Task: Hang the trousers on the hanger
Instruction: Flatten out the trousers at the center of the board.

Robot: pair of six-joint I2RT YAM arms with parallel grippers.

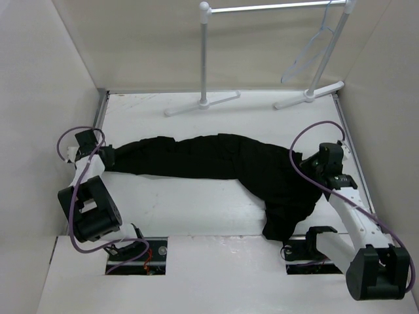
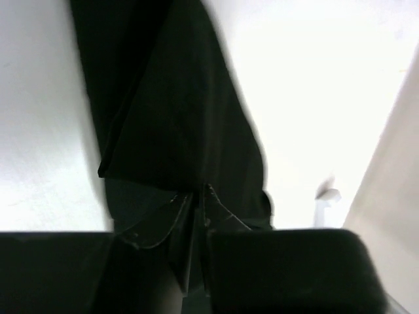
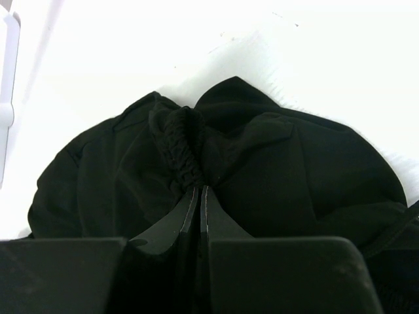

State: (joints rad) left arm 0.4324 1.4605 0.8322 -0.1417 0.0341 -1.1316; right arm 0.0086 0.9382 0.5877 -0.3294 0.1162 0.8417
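The large black soft fabric trousers (image 1: 222,160) lie stretched left to right across the middle of the white table (image 1: 196,206). Their bunched waist end is at the right and spills toward the near edge, and the leg end is at the left. The left gripper (image 2: 198,193) is pinched narrow on the leg end, with dark cloth between its fingers (image 2: 183,222). The right gripper (image 3: 198,190) is clamped tight on the gathered waistband. The thin translucent triangular clothes hanger (image 1: 313,47) hangs from the rail of the white metal rack (image 1: 205,59) at the far right, well apart from the trousers.
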